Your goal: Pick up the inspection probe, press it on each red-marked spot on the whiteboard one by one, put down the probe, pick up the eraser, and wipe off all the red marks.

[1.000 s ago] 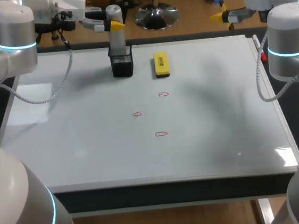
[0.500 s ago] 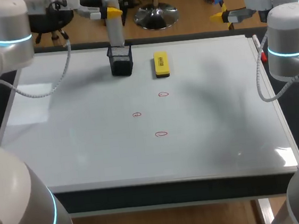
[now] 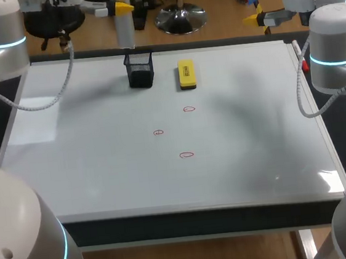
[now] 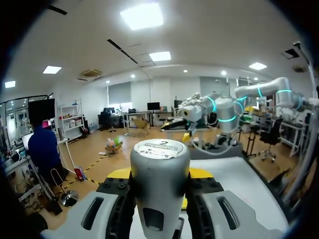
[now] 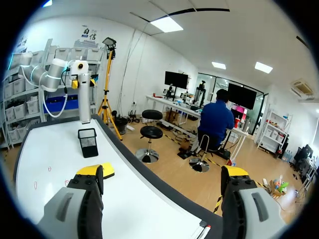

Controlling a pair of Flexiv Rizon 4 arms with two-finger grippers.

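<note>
My left gripper (image 3: 112, 9) is shut on the grey cylindrical probe (image 3: 123, 24), which hangs upright just above the black mesh holder (image 3: 140, 70) at the whiteboard's (image 3: 90, 169) far edge. In the left wrist view the probe (image 4: 159, 184) fills the gap between the yellow-tipped fingers (image 4: 118, 174). The yellow eraser (image 3: 186, 73) lies right of the holder. Three red marks (image 3: 189, 109), (image 3: 158, 132), (image 3: 187, 154) sit mid-board. My right gripper (image 3: 259, 18) stays open and empty off the board's far right corner. The right wrist view shows the holder (image 5: 88, 142), the probe (image 5: 84, 97) and the eraser (image 5: 105, 170).
A raised rim (image 3: 321, 126) runs along the whiteboard's right side, with a red-capped marker (image 3: 302, 59) resting near its far end. My right arm's grey cable (image 3: 301, 100) hangs over that edge.
My left gripper has lifted the probe up out of the black holder and carried it slightly left and away; its lower end now clears the holder's rim. The right arm has stayed still.
</note>
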